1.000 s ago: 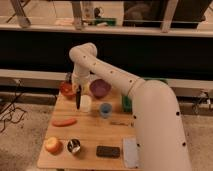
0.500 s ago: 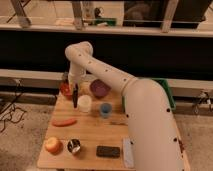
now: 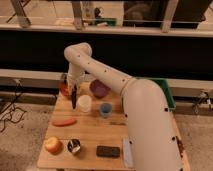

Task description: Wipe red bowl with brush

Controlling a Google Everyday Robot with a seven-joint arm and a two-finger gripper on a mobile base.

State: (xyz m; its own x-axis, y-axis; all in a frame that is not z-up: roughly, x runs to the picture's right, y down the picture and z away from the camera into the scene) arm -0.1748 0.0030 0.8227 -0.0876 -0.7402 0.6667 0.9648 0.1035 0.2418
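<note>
Since a second ago the gripper [image 3: 71, 85] is shifted slightly left. It is clamped on the brush [image 3: 74, 99], held upright at the red bowl [image 3: 63, 90]'s 3 o'clock side. A white cup [image 3: 84, 103] is seen at the bowl's 4 o'clock, a purple bowl [image 3: 100, 89] at 3.

Soft overhead light falls evenly on the wooden table [image 3: 90, 131], with a pale sheen along the white arm [image 3: 145, 115] and a dark band behind. The gripper [image 3: 73, 91], at the table's far edge beside the red bowl [image 3: 63, 90], clasps the near-black brush [image 3: 74, 101] in dimmer light.
</note>
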